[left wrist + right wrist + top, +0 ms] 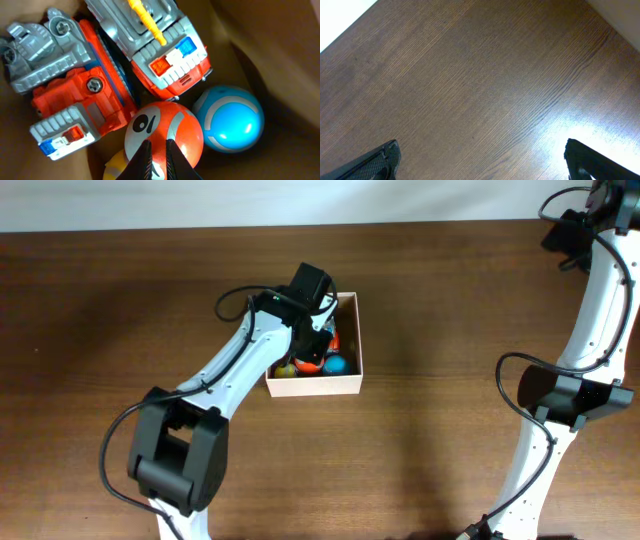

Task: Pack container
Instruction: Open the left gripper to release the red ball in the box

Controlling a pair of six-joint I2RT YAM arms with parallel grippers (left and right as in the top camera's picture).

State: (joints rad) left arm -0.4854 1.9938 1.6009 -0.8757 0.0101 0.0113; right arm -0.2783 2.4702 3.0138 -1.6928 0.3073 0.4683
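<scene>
– Left pincer [157, 146]?
– Clenched nearly tight, holding nothing, low inside container [352, 340] at mid-table, tips over orange ball [167, 127]. Right pincer [481, 147] spread wide, idle, well apart.
– Risk?
– Rising crooked, I judge my fingers [141, 162] could snag the toy fire truck [165, 50] or drag the thin wall over.
– Surface?
– Dark wood table [450, 460], glare patch; white strip along far edge.

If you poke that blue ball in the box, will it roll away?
Probably it would roll a bit, since the blue ball looks round and smooth. It likely won't get far: the orange ball and toy truck sit right beside it, inside the container. Its shiny shell may be slippery.
</scene>
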